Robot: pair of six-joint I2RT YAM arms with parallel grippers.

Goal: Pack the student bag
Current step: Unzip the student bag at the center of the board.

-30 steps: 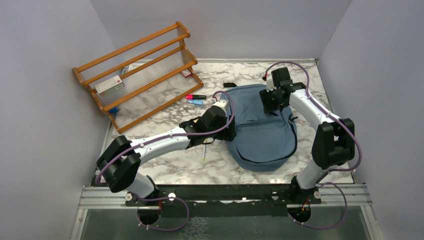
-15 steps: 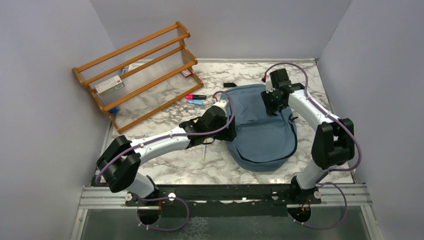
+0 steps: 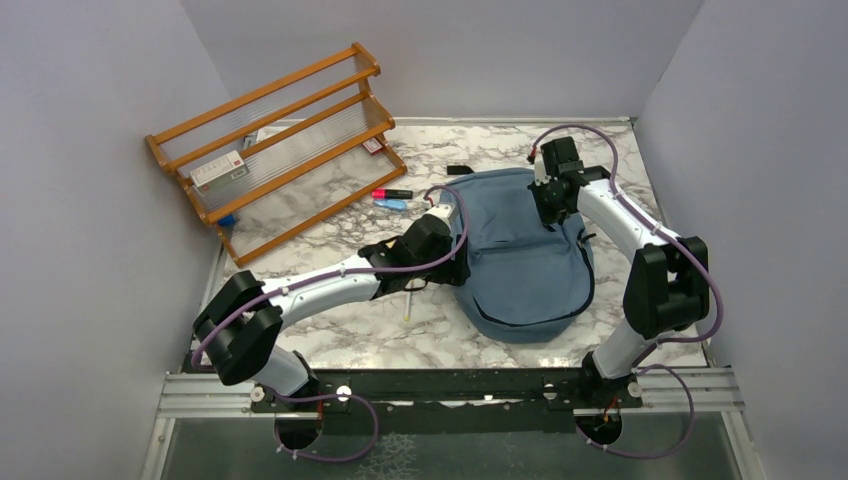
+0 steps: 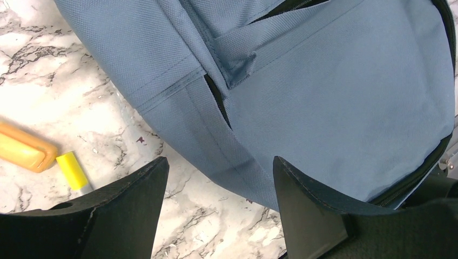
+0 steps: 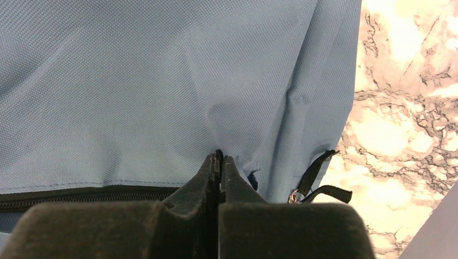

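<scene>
Top: right end effector (image 3: 553,203) has edged to the right & closed up since the prior frame; L arm unchanged. Student bag (image 3: 520,265) lies flat mid-counter (image 3: 400,330), just right of the left end effector (image 3: 452,262). L wrist: fingers wide apart, nothing gripped, bag's edge under them. R wrist: fingers pressed together, pinching the black pull tab of the zipper (image 5: 81,194).

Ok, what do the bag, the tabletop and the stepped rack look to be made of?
Student bag: matte dusty-blue woven fabric, likely synthetic; weave grain and stitched seams show. Tabletop: smooth white surface with grey marble veining; real stone or printed laminate, cannot tell. Rack: orange-brown varnished wood rails; ribbed translucent shelves, probably plastic.
</scene>
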